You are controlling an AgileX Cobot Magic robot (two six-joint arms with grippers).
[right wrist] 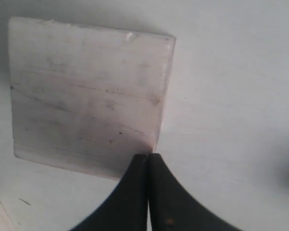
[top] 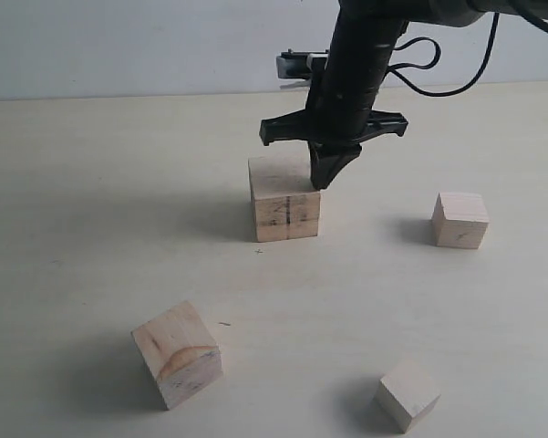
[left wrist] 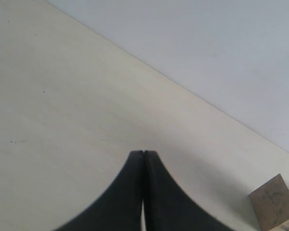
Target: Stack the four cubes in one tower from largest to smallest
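Observation:
The largest cube, pale wood with a dark seam line, stands near the table's middle; its top face fills the upper left of the right wrist view. My right gripper is shut and empty, its tips at that cube's right front top corner. A cube with reddish grain arcs sits tilted at the front left. A smaller cube stands at the right, and the smallest cube lies at the front right. My left gripper is shut over bare table, out of the exterior view. A cube corner shows beyond it.
All cubes rest apart on a pale tabletop. A light wall runs behind the table's far edge. Black cables hang from the right arm above the big cube.

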